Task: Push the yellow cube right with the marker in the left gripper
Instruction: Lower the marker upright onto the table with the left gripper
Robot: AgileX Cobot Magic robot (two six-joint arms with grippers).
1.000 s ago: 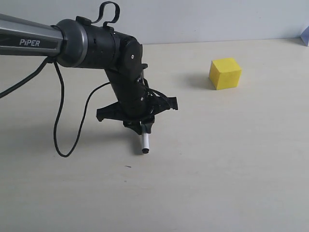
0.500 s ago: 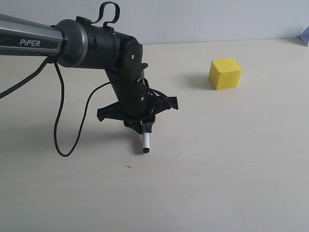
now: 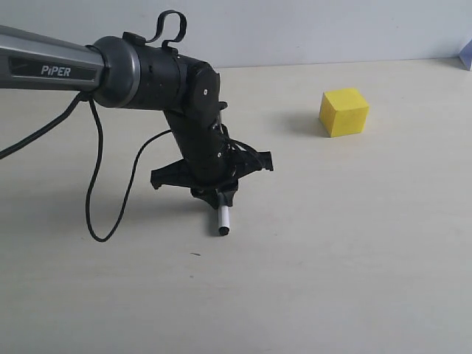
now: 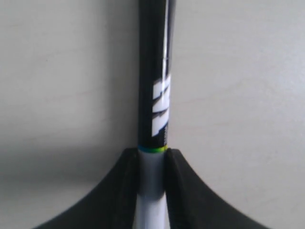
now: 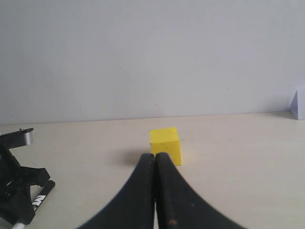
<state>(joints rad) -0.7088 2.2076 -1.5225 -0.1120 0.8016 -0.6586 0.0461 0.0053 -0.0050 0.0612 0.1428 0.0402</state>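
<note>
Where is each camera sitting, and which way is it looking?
Exterior view: off the arms, looking slantwise down at the table; shows the left arm, its left gripper holding the marker, and the yellow cube.
Left wrist view: on the left arm's wrist, looking along the fingers down the marker to the table.
Right wrist view: on the right wrist, low, facing the yellow cube and wall; shows the right gripper, shut.
Shared: exterior and right wrist views both show the yellow cube and left gripper.

1. Ext view: bright, soft, even light, no glare.
2. Yellow cube [image 3: 344, 112] throws faint shadow to its left; broader soft one under left gripper [image 3: 218, 198], centre-left of frame.
3. L wrist: marker [image 4: 155, 95] soft-focus, white glare streak.
4. R wrist: right gripper [image 5: 155, 160] blurred up close.
</note>
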